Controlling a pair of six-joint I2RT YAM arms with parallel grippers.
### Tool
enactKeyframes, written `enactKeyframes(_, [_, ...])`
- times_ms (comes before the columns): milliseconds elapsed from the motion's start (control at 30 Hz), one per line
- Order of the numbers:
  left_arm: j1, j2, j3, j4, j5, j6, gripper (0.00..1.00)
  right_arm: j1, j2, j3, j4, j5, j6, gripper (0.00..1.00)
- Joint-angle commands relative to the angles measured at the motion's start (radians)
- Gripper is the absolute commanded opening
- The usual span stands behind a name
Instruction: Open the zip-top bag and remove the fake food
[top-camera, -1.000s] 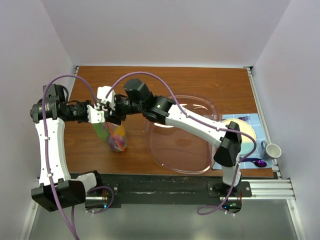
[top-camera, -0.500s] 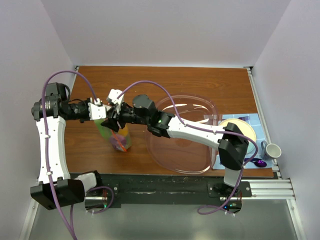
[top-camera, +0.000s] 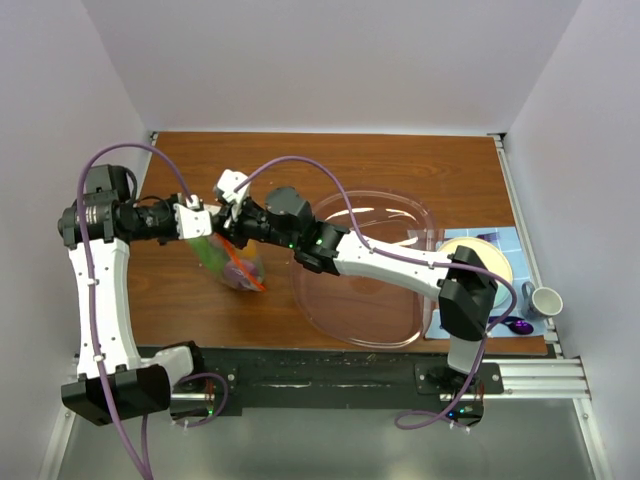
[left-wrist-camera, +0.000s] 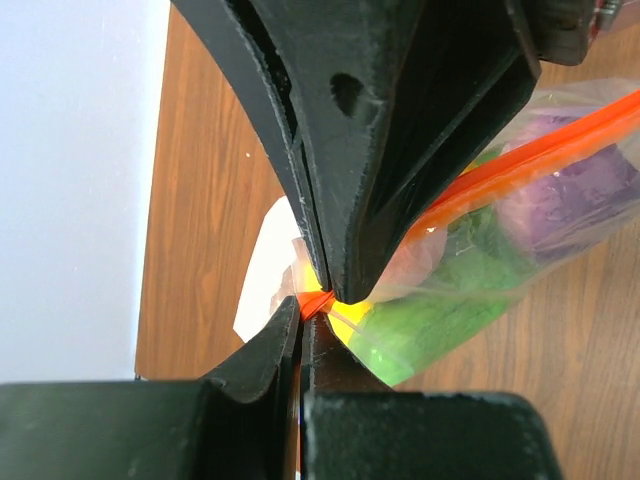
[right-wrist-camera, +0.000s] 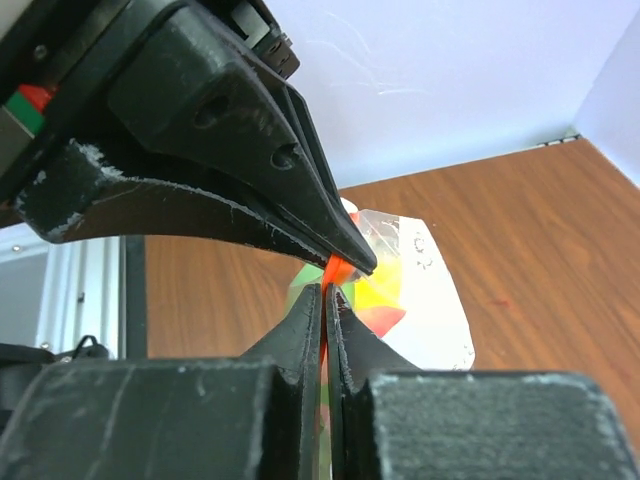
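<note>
Top external view: on the left half of the wood-grain tabletop (top-camera: 400, 160), just left of the big clear bowl (top-camera: 420, 212), the crinkly clear bag (top-camera: 232, 262) hangs from two grippers that meet tip to tip. The left gripper (top-camera: 207, 224) and right gripper (top-camera: 226, 218) are both clamped on its mouth. The food (top-camera: 240, 272) shows through as green, purple and orange lumps. Half a second ago the right gripper's jaws stood apart at the mouth; now they are closed. The bag has also swung from nearly upright to a slant. Its long axis runs from the grippers toward the near edge and the bowl, mouth end uppermost.

Left wrist view: the left gripper (left-wrist-camera: 300, 306) is pinched tight on the red-orange strip (left-wrist-camera: 540, 155). The right gripper's black fingers (left-wrist-camera: 400, 120) nip the same spot from above. The strip runs away up and right, with matte green and purple food bulging behind the film.

Right wrist view: the right gripper (right-wrist-camera: 325, 290) is closed on the strip's end, and the glossy, creased bag lies beyond.
</note>
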Motion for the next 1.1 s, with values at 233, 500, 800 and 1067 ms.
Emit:
enactKeyframes(233, [0.008, 0.007, 0.155, 0.245, 0.055, -0.425, 0.74, -0.030, -0.023, 0.055, -0.152, 0.024, -0.141, 0.00])
enactKeyframes(500, [0.316, 0.308, 0.292, 0.001, 0.575, -0.399, 0.83, -0.077, -0.050, 0.099, -0.229, -0.039, -0.164, 0.00])
enactKeyframes(800, [0.318, 0.075, -0.253, 1.051, 0.830, -1.164, 0.83, -0.129, -0.085, 0.066, -0.194, -0.132, -0.102, 0.00])
enactKeyframes(1067, [0.317, 0.165, -0.191, 0.867, 0.831, -1.010, 0.82, -0.152, -0.073, 0.090, -0.182, -0.204, -0.070, 0.00])
